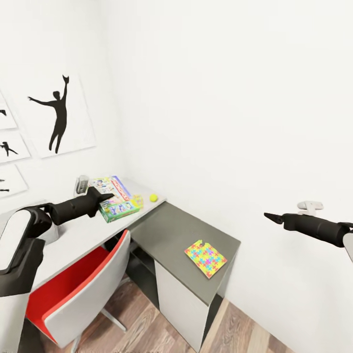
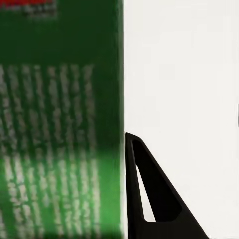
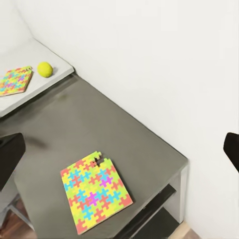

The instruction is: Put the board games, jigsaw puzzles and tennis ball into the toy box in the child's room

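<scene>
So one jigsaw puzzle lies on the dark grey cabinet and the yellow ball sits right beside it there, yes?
Not quite. The puzzle does lie on the dark cabinet, but the ball sits on the pale desk, well away from it. The head view shows this.

Head overlooks desk corner, right wrist shares puzzle (image 1: 206, 258)

Matt dark grey cabinet top (image 1: 171, 230); wood-plank floor (image 1: 142, 326); glossy printed puzzle (image 3: 96, 194).
</scene>
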### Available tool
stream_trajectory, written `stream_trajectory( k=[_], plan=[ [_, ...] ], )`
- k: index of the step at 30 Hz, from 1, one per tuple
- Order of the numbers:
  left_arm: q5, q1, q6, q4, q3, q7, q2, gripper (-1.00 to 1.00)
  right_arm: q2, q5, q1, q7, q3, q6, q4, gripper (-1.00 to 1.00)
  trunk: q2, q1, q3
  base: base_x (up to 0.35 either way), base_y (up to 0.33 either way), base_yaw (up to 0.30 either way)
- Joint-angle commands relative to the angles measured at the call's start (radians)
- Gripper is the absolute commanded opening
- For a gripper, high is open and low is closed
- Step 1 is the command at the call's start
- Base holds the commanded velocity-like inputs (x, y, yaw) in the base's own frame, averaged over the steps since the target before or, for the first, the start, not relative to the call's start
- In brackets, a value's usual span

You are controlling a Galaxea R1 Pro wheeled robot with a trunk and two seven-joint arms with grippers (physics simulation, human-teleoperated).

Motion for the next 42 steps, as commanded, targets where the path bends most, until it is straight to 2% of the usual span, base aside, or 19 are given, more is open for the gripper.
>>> stream_trajectory(
  k=[1,3,4,11,21,24,27,30,31,36,42],
  plan=[
    [0.024,-0.002,-0.001,0.012,0.002,0.013,0.003,-1.00,-0.001,0.006,-0.001,0.009,-0.002,0.004,-0.001,1.00,0.005,-0.003,0.001,0.000,0.000,0.298],
    [0.032,-0.005,0.000,0.044,-0.007,0.017,0.010,-1.00,-0.001,0.006,-0.001,0.009,-0.002,0.004,-0.001,1.00,0.019,-0.011,0.007,0.000,0.000,0.298],
    [0.038,-0.009,0.000,0.060,-0.025,0.019,0.012,-1.00,-0.001,0.006,-0.001,0.009,-0.002,0.004,-0.001,1.00,0.026,-0.015,0.011,0.000,0.000,0.298],
    [0.040,-0.020,-0.012,0.082,-0.075,0.028,0.007,-1.00,-0.002,0.006,-0.001,0.009,-0.002,0.005,-0.001,1.00,0.075,-0.042,0.033,0.000,0.000,0.298],
    [0.043,-0.010,-0.010,0.127,-0.081,0.023,0.006,-1.00,-0.002,0.005,-0.001,0.009,-0.002,0.006,-0.001,1.00,0.082,-0.046,0.036,0.000,0.000,0.298],
    [0.049,-0.007,-0.003,0.130,-0.077,0.018,0.014,-1.00,-0.002,0.005,0.000,0.009,-0.002,0.006,-0.001,1.00,0.082,-0.046,0.036,0.000,0.000,0.298],
    [0.048,-0.004,0.010,0.131,-0.073,-0.018,0.021,-1.00,-0.002,0.005,0.000,0.009,-0.002,0.006,-0.001,1.00,0.082,-0.046,0.036,0.057,0.061,0.298],
    [0.049,-0.003,0.020,0.133,-0.071,-0.047,0.037,-1.00,-0.001,0.005,0.002,0.009,-0.004,0.004,-0.001,1.00,0.082,-0.046,0.036,0.178,0.200,0.197],
    [0.051,-0.003,0.022,0.133,-0.072,-0.053,0.050,-1.00,0.000,0.005,0.003,0.009,-0.004,0.002,-0.001,1.00,0.082,-0.046,0.036,0.207,0.239,0.099],
    [0.057,-0.004,0.034,0.134,-0.072,-0.061,0.074,-1.00,0.001,0.005,0.006,0.010,-0.006,-0.003,-0.001,1.00,0.082,-0.046,0.036,0.221,0.267,0.045],
    [0.058,-0.005,0.095,0.145,-0.067,-0.062,0.081,-1.00,0.000,0.005,0.007,0.010,-0.008,-0.006,-0.001,1.00,0.082,-0.046,0.036,0.204,0.300,0.008]
  ],
)
